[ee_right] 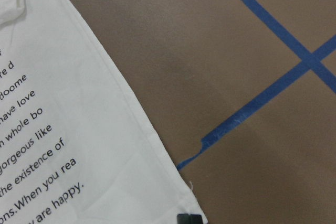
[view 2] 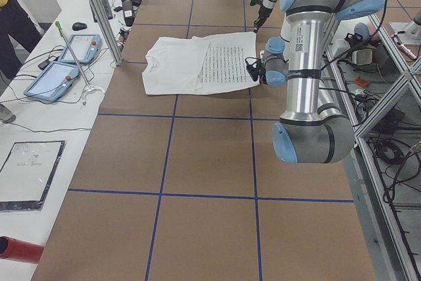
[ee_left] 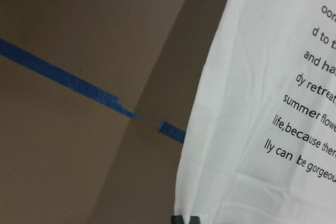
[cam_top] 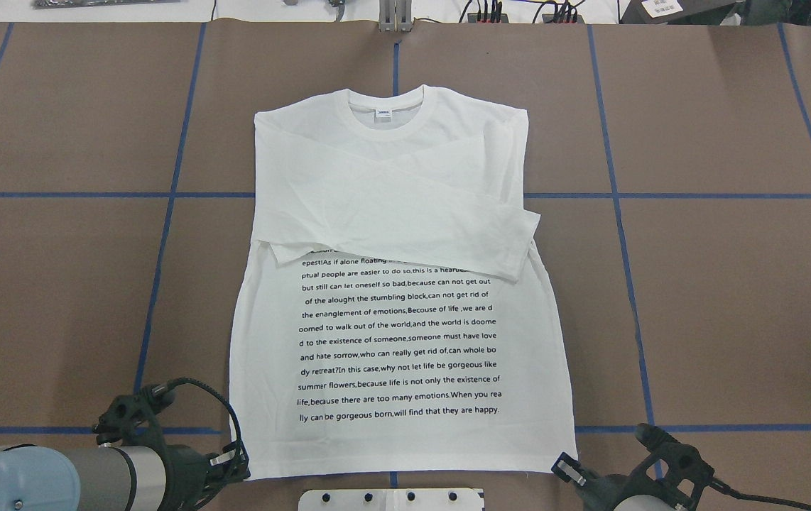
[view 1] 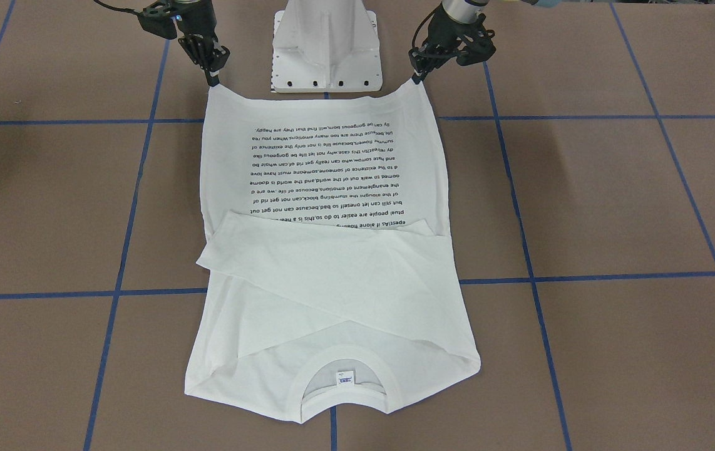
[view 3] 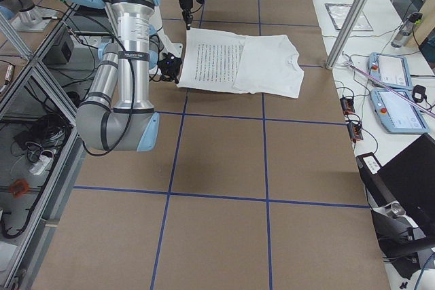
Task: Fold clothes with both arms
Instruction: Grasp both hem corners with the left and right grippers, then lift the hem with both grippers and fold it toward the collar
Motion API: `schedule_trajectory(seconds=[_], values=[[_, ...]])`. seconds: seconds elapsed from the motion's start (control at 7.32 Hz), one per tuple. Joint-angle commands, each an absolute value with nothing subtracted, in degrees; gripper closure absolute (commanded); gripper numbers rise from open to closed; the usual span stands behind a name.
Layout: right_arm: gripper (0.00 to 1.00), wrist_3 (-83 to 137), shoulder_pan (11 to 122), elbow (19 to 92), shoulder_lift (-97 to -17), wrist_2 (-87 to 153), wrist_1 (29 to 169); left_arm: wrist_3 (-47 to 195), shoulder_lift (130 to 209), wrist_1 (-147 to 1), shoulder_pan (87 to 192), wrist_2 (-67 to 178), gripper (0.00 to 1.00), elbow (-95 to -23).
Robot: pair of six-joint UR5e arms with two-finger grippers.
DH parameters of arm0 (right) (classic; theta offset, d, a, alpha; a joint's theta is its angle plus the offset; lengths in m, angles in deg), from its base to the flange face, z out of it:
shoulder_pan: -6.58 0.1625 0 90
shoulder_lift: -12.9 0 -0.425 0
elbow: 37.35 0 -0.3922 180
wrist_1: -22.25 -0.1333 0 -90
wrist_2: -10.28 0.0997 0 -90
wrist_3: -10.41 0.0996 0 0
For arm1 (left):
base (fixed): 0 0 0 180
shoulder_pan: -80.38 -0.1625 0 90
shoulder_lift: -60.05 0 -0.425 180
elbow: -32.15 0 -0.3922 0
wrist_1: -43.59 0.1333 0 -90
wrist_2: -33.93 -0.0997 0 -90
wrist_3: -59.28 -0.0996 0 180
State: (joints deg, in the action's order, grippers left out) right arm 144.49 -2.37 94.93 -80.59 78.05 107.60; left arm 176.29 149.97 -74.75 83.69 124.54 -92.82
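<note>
1. White T-shirt (cam_top: 398, 355) lies flat near the middle of the brown table (cam_top: 732, 284), with its printed side up.
2. Many lines of black words (cam_top: 398, 341) fill the part of the shirt closest to the robot.
3. Its two long sleeves (cam_top: 405, 213) are folded in over the chest and cross each other. One cuff sticks out a little past the side of the shirt on the robot's right.
4. The round collar (cam_top: 405, 132) is at the end far from the robot. A small label (cam_top: 383, 112) shows inside it.
5. The hem (cam_top: 405, 465) lies just in front of the white stand base (view 1: 326, 50).
6. The left gripper (view 1: 419, 78) is at the hem corner on the robot's left. It is squeezed tight on that corner of the T-shirt, and the cloth rises to a little point there.
7. The right gripper (view 1: 212, 80) is at the other hem corner, pinched tight on it the same way.
8. Each wrist view shows dark fingertips (ee_left: 181, 219) right at a corner of the shirt, at the bottom edge of the view.
9. The left arm (view 2: 309, 64) and the right arm (view 3: 129, 45) both bend down low to the table on the robot's side.
10. Blue tape (cam_top: 57, 194) makes big squares on the table all around the shirt.
11. A white side bench (view 2: 46, 116) stands past the far edge of the table, with two tablets (view 2: 52, 80) and some cables on it.
</note>
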Motion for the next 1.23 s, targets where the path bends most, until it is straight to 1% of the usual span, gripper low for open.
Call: schedule_trajectory(seconds=[0.0,0.14,0.27,0.55,0.68,0.82,1.09], values=[[1.00,144.4,-2.9,99.2,-82.0,78.0,110.3,175.7,150.0,-74.7,84.1,124.6,1.00,-95.1],[1.00,142.2,1.4,99.6,-81.6,78.1,110.4,175.4,150.0,-74.2,86.2,124.8,1.00,-98.2],[1.00,136.4,5.5,99.2,-78.4,78.8,110.7,170.1,150.8,-72.0,91.3,125.2,1.00,-98.8],[1.00,132.3,14.0,98.0,-74.0,85.2,111.7,154.2,151.4,-70.2,99.3,127.6,1.00,-98.4],[1.00,127.3,17.2,95.8,-70.0,85.9,111.9,148.0,153.4,-69.7,103.1,127.8,1.00,-96.7],[1.00,123.5,22.3,91.7,-64.9,87.8,112.0,144.0,156.5,-69.7,107.0,127.8,1.00,-92.8],[1.00,118.5,35.3,82.1,-57.9,97.7,112.0,141.5,166.7,-69.7,114.2,128.0,1.00,-80.8]])
